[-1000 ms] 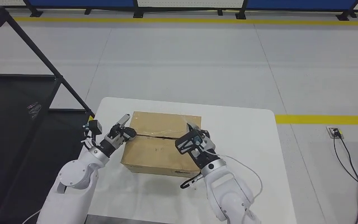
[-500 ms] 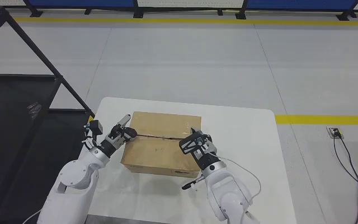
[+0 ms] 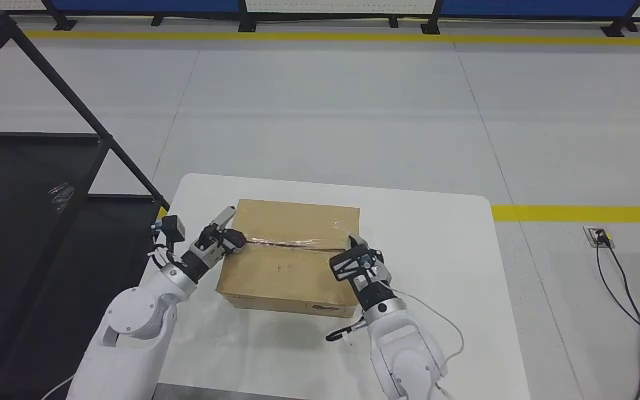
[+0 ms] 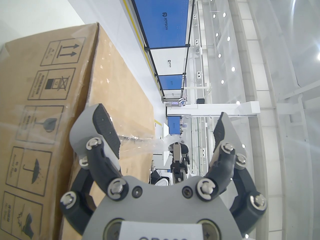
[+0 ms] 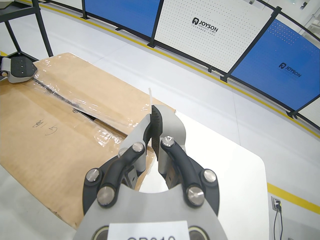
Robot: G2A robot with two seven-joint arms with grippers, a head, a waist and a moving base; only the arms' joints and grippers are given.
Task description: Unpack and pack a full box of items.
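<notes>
You cannot tell what the box point(image 3: 280, 275) holds; flaps point(image 5: 37, 138) cover it. Tape point(image 5: 150, 95) end: mostly hidden inside the clamped right gripper point(image 5: 152, 116).

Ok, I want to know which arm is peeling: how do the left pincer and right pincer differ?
The left pincer is open; the right pincer is shut on the end of the tape. The left pincer rests one finger on the box top at one end of the seam; the right pincer sits off the opposite end, tape stretched toward it. Both line up with the seam.

The box point(image 4: 50, 96) carries handling symbols; panels point(image 5: 207, 26) carry logos.
</notes>
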